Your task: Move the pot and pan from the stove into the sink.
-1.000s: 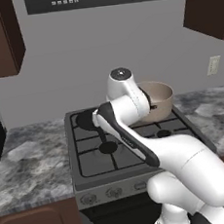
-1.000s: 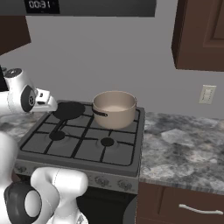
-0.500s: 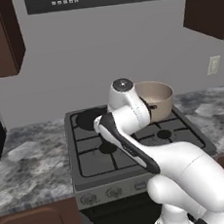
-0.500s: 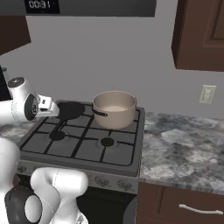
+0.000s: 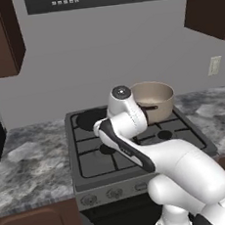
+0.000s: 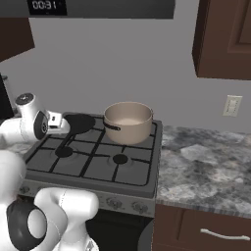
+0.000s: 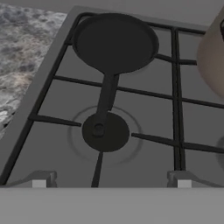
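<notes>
Grey stove, both vessels on its back burners. Beige pot back right, upright. Flat black pan back left, handle pointing toward the front burner. Gripper above the front-left grate, jaws spread wide, empty. Likely approaching the pan: next, lower onto the handle and close.

The pan looks matt black. The pot is smooth beige, a little glossy. The stove is matt grey metal. The counter looks like speckled stone.
</notes>
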